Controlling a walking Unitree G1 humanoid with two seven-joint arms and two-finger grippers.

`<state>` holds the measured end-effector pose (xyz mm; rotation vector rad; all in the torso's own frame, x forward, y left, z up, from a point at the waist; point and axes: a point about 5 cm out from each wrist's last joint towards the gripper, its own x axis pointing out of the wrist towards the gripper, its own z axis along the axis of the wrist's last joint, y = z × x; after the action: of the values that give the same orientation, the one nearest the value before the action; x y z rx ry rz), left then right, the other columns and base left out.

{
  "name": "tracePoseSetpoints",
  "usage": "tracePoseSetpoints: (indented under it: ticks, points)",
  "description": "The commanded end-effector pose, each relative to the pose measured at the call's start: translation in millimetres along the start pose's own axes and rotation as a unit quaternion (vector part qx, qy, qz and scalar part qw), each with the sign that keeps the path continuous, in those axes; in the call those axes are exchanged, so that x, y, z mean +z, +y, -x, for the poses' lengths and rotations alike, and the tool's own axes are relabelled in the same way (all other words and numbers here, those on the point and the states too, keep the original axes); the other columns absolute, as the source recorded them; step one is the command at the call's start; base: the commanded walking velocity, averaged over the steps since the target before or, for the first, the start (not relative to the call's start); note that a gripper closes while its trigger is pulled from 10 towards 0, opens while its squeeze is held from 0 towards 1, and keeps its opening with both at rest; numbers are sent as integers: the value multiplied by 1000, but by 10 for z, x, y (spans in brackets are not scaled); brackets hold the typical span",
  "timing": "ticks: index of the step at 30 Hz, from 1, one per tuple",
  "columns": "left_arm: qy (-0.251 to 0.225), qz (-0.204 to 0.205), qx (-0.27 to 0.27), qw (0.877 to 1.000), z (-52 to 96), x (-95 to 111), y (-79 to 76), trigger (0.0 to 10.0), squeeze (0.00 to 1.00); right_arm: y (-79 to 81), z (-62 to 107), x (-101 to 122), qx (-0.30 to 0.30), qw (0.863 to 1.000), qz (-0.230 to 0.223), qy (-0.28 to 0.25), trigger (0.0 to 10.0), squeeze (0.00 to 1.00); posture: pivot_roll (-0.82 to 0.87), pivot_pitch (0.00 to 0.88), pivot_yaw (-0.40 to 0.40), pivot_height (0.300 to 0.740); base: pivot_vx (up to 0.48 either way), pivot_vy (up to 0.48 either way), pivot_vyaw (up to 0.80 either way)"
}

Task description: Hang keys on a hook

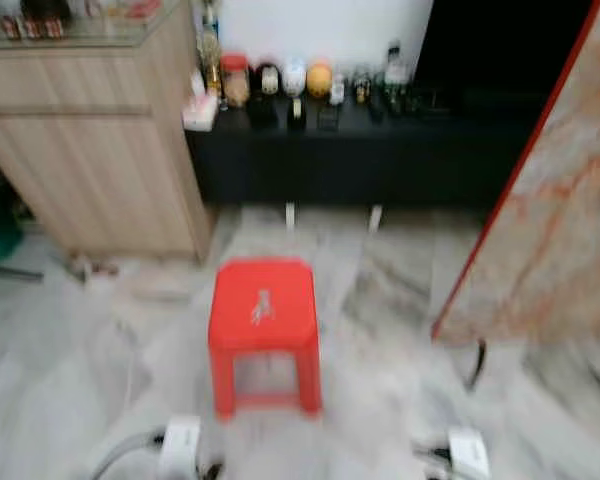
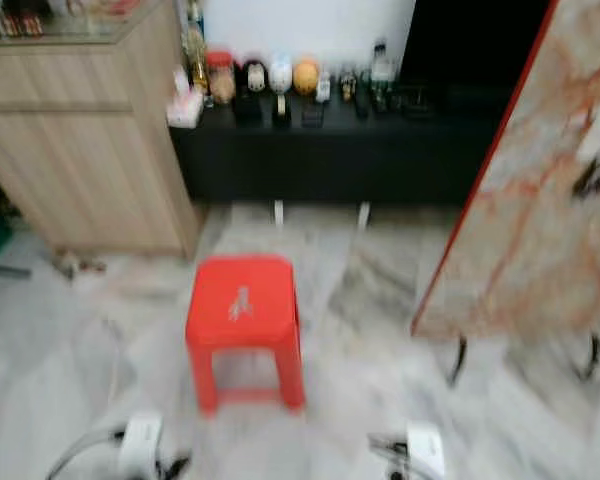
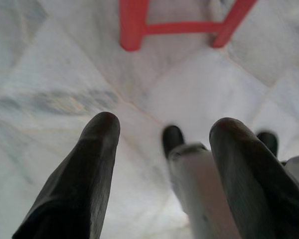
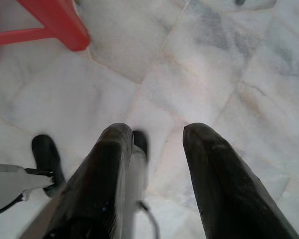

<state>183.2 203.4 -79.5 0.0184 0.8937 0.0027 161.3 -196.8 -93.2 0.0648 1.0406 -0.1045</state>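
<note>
We are carrying our left end effector (image 3: 162, 164) low with its two black fingers (image 3: 84, 174) spread and nothing between them, pointing down at the marble floor (image 3: 55, 74); the right end effector (image 4: 154, 169) is hanging the same way, its fingers (image 4: 219, 174) parted and empty over the pale tiles. Both arms are sitting at the bottom edge of the head frames, left arm (image 1: 180, 447) at lower left and right arm (image 1: 470, 452) at lower right, and we judge they are held down and idle because we are walking and have nothing to grasp yet; the blur across the frame fits that. Just above the arms, in the lower middle of the frame, a red plastic stool (image 1: 263, 330) is standing on the floor, and its legs are showing at the top of both wrist pictures. The keys (image 1: 262, 306) are lying on the middle of the stool's seat, a small pale, silvery bunch, too blurred to make out single keys or a ring. Farther up, a black low cabinet (image 1: 360, 150) is carrying bottles and jars, a wooden cabinet (image 1: 90, 150) is filling the upper left, and a marble-patterned slab (image 1: 550, 220) is leaning at right. We cannot make out a hook.
</note>
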Motion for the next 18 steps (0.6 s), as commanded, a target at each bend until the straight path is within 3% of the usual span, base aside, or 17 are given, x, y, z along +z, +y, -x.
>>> tracePoseSetpoints:
  ticks: [1,18]
  points:
    - [5,-3,-7,1000,-6,-13,-53,10000,0,-70,10,-30,-9,1000,7,7,10000,0,-66,31,-14,740,0,322,0]
    - [7,-4,-8,1000,-4,-26,-59,10000,0,-75,12,-39,-7,1000,16,9,10000,0,-64,17,-16,740,0,319,0]
